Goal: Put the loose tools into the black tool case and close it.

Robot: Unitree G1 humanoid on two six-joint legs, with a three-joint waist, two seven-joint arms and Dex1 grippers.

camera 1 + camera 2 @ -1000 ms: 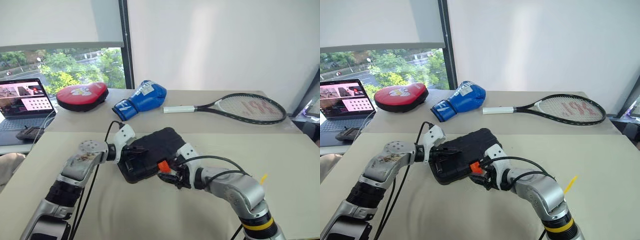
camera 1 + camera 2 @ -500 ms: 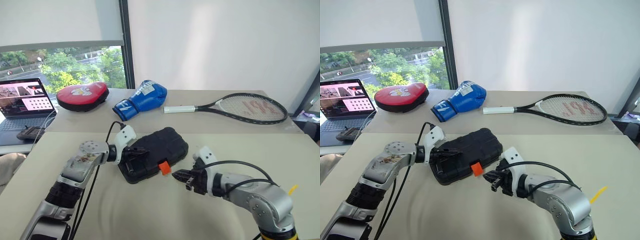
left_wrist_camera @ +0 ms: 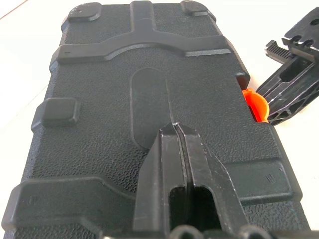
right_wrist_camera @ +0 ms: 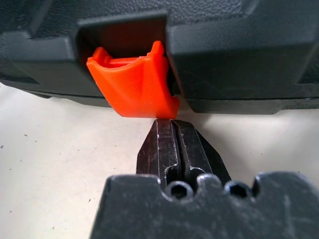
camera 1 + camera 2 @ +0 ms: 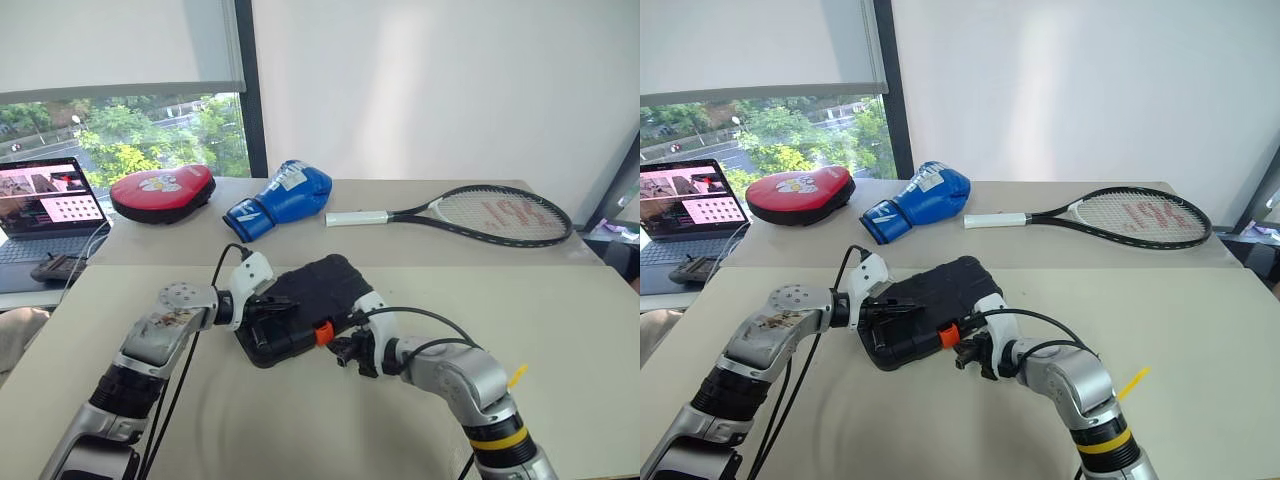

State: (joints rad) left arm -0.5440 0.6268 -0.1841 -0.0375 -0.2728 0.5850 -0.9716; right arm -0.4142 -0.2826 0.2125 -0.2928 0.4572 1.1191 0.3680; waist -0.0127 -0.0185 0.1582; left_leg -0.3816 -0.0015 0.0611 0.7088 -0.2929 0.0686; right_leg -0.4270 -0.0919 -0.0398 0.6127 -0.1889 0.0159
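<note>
The black tool case [image 5: 305, 305] is lying closed on the beige table [image 5: 560, 330], its long axis running diagonally from near-left to far-right. The left gripper [image 3: 175, 130], fingers pressed together, is resting on its lid. The right gripper [image 4: 175, 130], likewise pinched together, is touching the orange latch [image 4: 133, 85] on the near edge.
</note>
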